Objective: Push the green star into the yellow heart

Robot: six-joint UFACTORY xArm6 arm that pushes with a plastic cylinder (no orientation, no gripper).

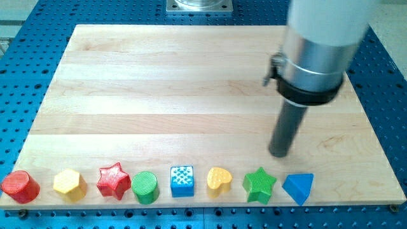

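The green star (pixel 259 184) lies in the row of blocks along the board's bottom edge, right of centre. The yellow heart (pixel 219 180) lies just to its left, with a small gap between them. My tip (pixel 279 154) rests on the board just above and slightly right of the green star, a short way apart from it. The rod rises from the tip to a wide silver arm body at the view's upper right.
The same row holds, from the left, a red cylinder (pixel 20 186), a yellow hexagon (pixel 69 185), a red star (pixel 114 180), a green cylinder (pixel 145 187), a blue cube (pixel 182 181) and, at the far right, a blue triangle (pixel 299 187). The wooden board (pixel 191 83) sits on a blue perforated base.
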